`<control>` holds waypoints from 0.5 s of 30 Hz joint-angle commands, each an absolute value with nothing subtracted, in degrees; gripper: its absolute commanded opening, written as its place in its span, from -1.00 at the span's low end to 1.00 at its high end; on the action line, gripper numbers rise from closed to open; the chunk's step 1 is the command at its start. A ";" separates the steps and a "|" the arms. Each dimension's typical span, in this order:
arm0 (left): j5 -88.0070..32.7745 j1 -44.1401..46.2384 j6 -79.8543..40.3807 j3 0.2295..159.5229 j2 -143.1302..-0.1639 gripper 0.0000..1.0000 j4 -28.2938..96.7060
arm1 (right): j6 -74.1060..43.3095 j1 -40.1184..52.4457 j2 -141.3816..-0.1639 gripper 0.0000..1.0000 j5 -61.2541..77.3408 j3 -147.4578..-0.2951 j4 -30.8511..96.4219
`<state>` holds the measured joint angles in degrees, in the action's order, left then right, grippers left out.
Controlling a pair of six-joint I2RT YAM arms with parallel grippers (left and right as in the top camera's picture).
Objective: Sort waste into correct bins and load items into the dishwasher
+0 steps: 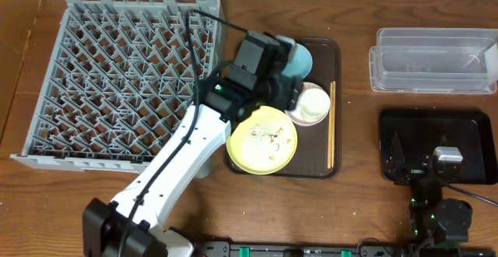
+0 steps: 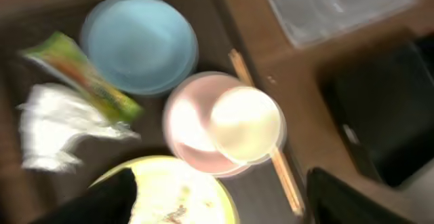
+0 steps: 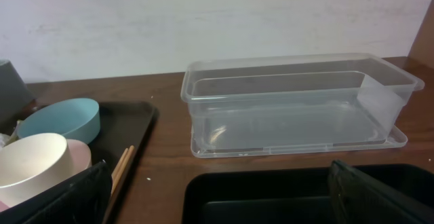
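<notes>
My left gripper (image 1: pixel 282 86) hovers open and empty over the dark brown tray (image 1: pixel 331 51); in the left wrist view its fingers (image 2: pixel 217 207) frame the yellow plate (image 2: pixel 180 190) with rice scraps (image 1: pixel 268 136). The blurred left wrist view shows the blue bowl (image 2: pixel 139 44), the yellow-green wrapper (image 2: pixel 85 75), the white tissue (image 2: pixel 54 125), the cream cup (image 2: pixel 245 123) inside the pinkish bowl (image 2: pixel 183 125), and the chopsticks (image 2: pixel 271 149). My right gripper (image 3: pixel 217 203) is open and empty over the black tray (image 3: pixel 271 197), with the clear tub (image 3: pixel 298 102) behind it.
The grey dish rack (image 1: pixel 124 78) fills the left of the table, with nothing in it. The chopsticks (image 1: pixel 332 124) lie along the brown tray's right edge. The clear tub (image 1: pixel 434 58) and black tray (image 1: pixel 467 132) stand at the far right. A wall rises behind the tub.
</notes>
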<state>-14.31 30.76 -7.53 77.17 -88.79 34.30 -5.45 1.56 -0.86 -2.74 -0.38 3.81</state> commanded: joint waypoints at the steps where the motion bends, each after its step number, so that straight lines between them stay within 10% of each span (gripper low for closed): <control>1: -22.79 33.87 -7.77 75.53 -92.05 0.75 34.57 | -5.69 1.17 -0.82 0.99 -2.70 -0.32 4.05; 15: -5.76 42.39 -7.55 75.16 -101.93 0.86 25.39 | -5.69 1.17 -0.82 0.99 -2.70 -0.32 4.05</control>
